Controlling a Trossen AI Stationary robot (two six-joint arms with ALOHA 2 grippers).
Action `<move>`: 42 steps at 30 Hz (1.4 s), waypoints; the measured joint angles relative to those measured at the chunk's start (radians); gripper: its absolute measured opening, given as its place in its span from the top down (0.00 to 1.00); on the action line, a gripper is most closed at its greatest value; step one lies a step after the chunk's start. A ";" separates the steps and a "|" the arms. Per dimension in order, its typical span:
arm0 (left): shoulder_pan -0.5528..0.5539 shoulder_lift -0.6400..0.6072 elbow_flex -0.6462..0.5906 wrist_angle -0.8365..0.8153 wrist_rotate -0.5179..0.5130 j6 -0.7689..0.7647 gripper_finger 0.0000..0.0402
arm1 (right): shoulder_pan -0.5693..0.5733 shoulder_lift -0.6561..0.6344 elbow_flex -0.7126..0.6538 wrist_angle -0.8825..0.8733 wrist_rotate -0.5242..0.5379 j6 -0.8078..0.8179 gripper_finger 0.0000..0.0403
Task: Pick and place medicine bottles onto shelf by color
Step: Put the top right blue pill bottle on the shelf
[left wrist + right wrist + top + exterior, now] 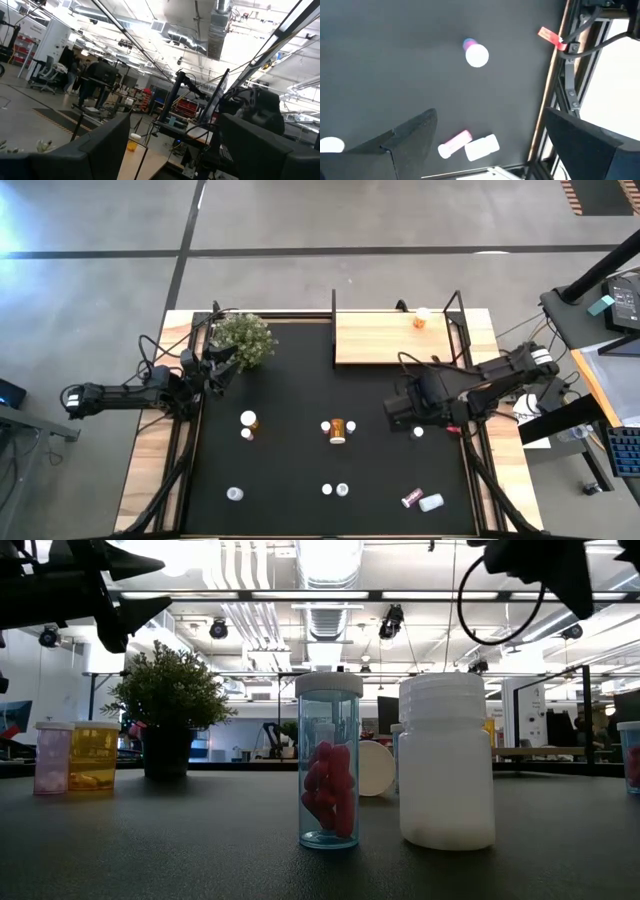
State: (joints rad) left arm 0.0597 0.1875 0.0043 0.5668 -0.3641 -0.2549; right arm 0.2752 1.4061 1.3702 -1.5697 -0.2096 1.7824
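The left gripper (222,363) hangs by the bushy green potted plant (243,338), jaws spread and holding nothing. Small cylindrical plastic medicine bottles (338,430), amber, white and pink, lie scattered on the matte black surface (290,470). One amber bottle (421,318) stands on the light wooden shelf (380,338). The right gripper (400,416) hovers above a white-capped pink bottle (476,54), jaws spread, empty.

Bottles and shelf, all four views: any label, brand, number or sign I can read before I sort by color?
None can be read.
Clear bottle of pink pills: no label showing.
White bottle: plain, no print.
Orange bottle on the shelf: too small to tell.
Red tag on the table frame: blurred, no text legible.
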 joint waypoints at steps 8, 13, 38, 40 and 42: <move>0.000 0.000 0.000 0.000 0.000 0.000 0.27 | 0.040 -0.006 -0.065 0.026 0.010 0.069 0.11; 0.000 0.000 0.000 0.000 0.000 0.000 0.27 | 0.050 -0.026 -0.141 0.129 0.013 0.085 0.11; 0.000 0.000 0.000 0.000 0.000 0.000 0.27 | 0.085 -0.253 -0.615 0.626 0.091 0.306 0.11; 0.000 0.000 0.000 0.000 0.000 0.000 0.27 | 0.085 -0.253 -0.616 0.627 0.121 0.292 0.11; 0.000 0.000 0.000 0.000 0.000 0.000 0.27 | 0.085 -0.252 -0.616 0.626 0.142 0.281 0.12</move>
State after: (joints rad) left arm 0.0596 0.1875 0.0043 0.5667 -0.3638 -0.2549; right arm 0.3599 1.1540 0.7544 -0.9439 -0.0680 2.0637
